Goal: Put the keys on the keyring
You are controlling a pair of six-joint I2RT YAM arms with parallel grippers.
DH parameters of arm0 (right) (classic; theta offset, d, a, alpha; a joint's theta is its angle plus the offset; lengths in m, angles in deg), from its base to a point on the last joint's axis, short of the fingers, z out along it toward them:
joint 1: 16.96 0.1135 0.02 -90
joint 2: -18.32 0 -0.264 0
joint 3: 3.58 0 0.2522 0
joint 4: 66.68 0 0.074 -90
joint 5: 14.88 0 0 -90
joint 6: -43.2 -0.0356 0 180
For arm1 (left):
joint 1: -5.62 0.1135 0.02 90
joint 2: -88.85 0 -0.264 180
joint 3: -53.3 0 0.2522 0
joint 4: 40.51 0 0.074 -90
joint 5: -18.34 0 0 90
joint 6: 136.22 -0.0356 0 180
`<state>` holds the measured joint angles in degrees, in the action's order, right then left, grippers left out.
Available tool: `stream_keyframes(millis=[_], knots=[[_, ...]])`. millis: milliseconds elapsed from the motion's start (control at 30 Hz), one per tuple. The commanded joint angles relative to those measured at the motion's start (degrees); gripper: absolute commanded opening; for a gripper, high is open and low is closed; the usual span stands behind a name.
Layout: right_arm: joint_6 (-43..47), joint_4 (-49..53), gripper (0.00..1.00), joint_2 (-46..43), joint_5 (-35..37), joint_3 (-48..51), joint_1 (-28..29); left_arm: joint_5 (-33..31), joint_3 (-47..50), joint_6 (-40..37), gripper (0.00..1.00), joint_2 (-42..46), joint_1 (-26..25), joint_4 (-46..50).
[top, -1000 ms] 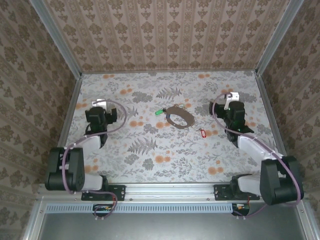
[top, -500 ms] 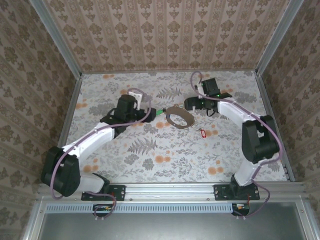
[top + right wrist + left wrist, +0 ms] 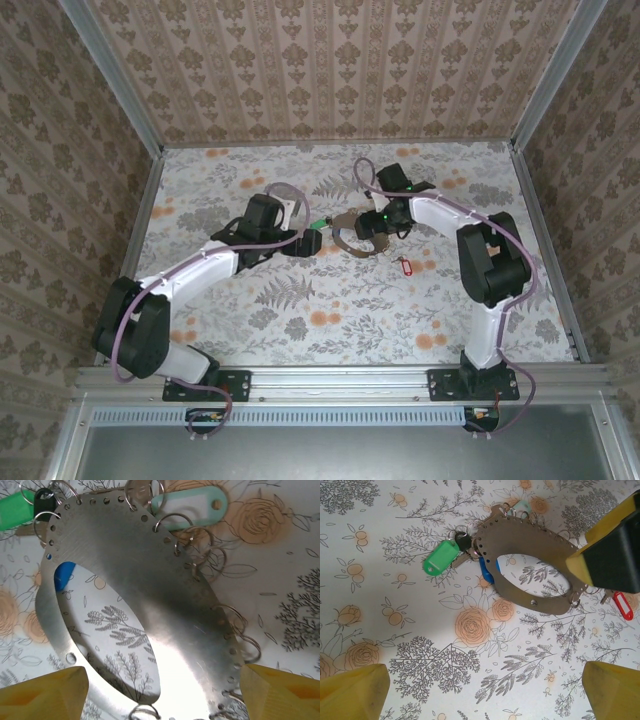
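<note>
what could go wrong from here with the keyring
1. The right gripper straddles the flat keyring loop with open jaws; closing could skid it sideways or snag its split rings.
2. The red key lies apart from the loop and looks tiny beside the jaws, so a pinch may miss.

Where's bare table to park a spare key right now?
Free: near table strip between the arm bases and the red key; far left corner. Crowded: centre, where the left arm and right arm meet at the strap loop and green key.
</note>
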<state>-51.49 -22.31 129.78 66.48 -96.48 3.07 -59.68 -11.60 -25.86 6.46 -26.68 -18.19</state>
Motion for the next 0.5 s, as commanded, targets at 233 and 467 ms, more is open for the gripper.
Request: stream_keyframes(millis=[233,467], knots=[[0.21,4.76,0.82,1.75,24.96,-3.04,8.52,1.37,2.41,1.75,1.0,3.87,3.4,-0.12],[1.35,6.58,0.83,5.67,31.29,-5.67,10.14,3.01,6.78,2.4,1.0,8.11,5.81,-2.71]])
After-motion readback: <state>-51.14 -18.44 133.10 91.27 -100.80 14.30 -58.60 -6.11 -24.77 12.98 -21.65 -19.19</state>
